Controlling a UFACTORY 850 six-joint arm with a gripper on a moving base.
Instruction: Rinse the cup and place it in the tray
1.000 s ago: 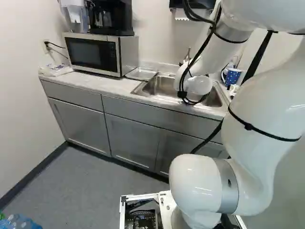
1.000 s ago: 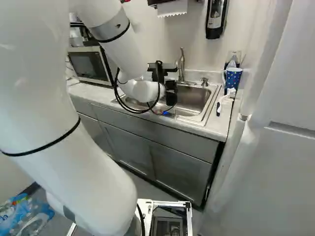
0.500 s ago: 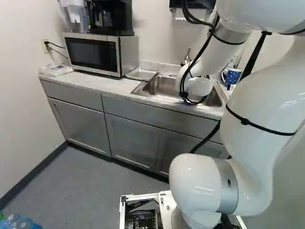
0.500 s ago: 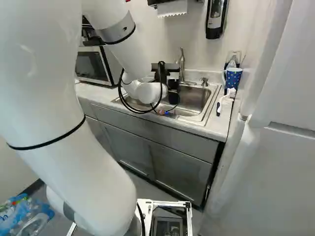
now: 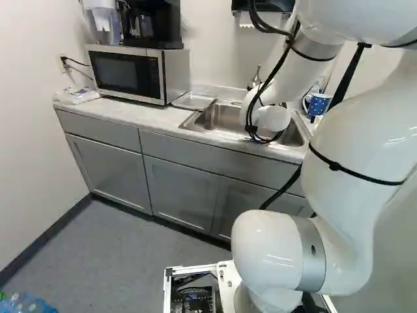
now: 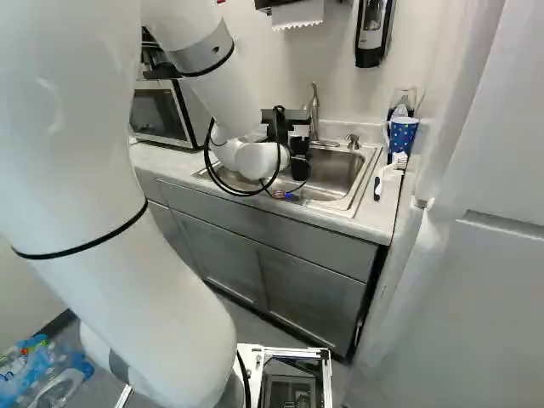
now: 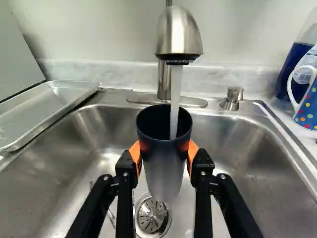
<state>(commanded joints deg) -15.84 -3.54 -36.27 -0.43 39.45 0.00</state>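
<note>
Over the sink, my gripper (image 6: 297,146) shows small and dark in the right base view, partly behind the wrist and cables. In the wrist view both orange pads of the gripper (image 7: 165,154) press the dark cup (image 7: 162,171) from two sides. The cup is upright, mouth up, under the faucet (image 7: 178,34), and a stream of water (image 7: 175,99) runs into it. Its inside is dark, and how full it is cannot be told. The metal tray (image 7: 49,111) lies beside the sink, near the microwave, with no cup on it.
Below the cup are the sink basin (image 7: 237,148) and its drain strainer (image 7: 151,216). On the counter stand a dotted blue mug (image 6: 402,134), a white brush (image 6: 389,174) and a microwave (image 5: 127,73). A soap dispenser (image 6: 372,32) hangs on the wall.
Since a second ago, my arm has shifted slightly to the right in the right base view, its wrist and gripper moving along. Over the last half second it looks still. The base has not moved.
</note>
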